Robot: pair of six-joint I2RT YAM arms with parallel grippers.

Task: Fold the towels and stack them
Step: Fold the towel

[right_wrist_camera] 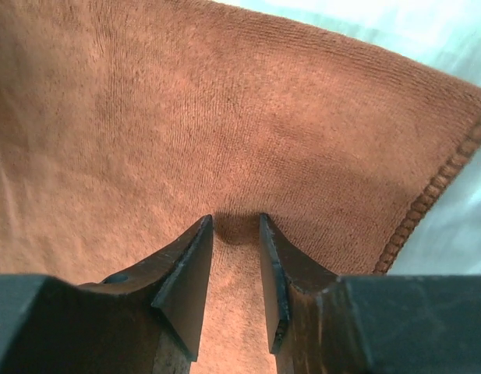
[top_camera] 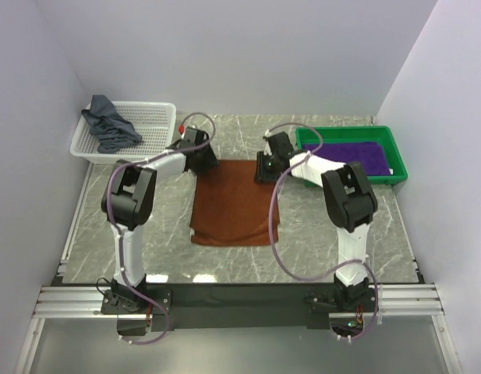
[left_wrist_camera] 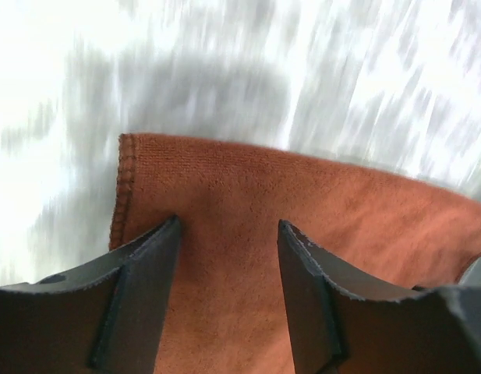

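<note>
A rust-brown towel lies spread on the marble table between the two arms. My left gripper is at its far left corner and my right gripper at its far right corner. In the left wrist view the left gripper has its jaws fairly wide open on the cloth; the hemmed corner stays sharp while the table behind is streaked. In the right wrist view the right gripper presses on the towel with narrowly open jaws. A grey-blue towel and a purple towel also show.
The white mesh basket at the back left holds the crumpled grey-blue towel. The green tray at the back right holds the purple towel laid flat. White walls close in the table on three sides.
</note>
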